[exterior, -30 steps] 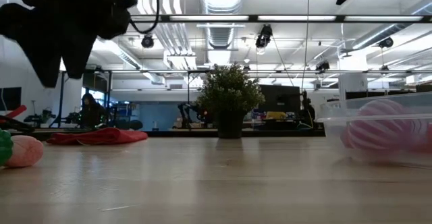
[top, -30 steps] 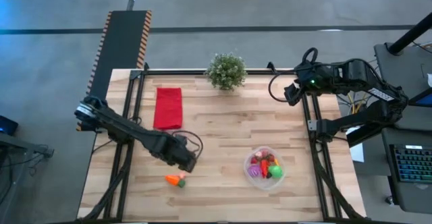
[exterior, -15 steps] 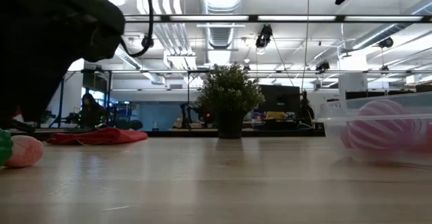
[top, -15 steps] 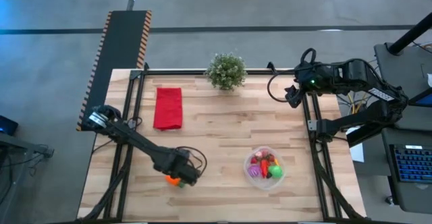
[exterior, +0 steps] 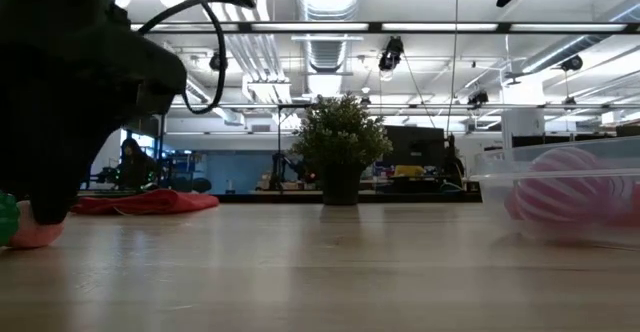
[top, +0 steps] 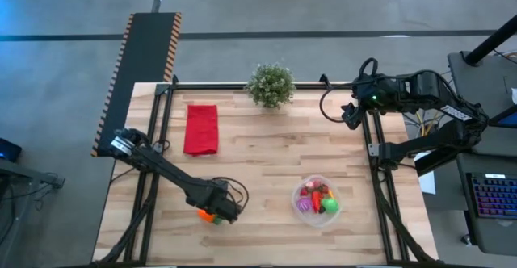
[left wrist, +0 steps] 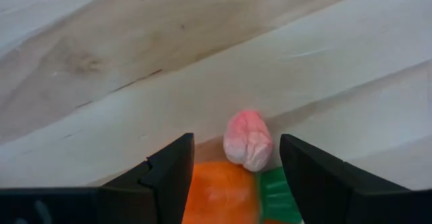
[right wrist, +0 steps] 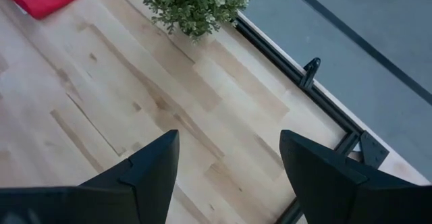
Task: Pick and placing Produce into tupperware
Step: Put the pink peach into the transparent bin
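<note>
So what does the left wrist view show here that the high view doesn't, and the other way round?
Only the left wrist view shows a pink piece lying beside the orange and green carrot, with the open left gripper straddling them. Only the high view shows the clear bowl already holding produce, the red cloth, the potted plant and the right gripper waiting at the table's far right corner. Both show the carrot on the wooden table.
</note>
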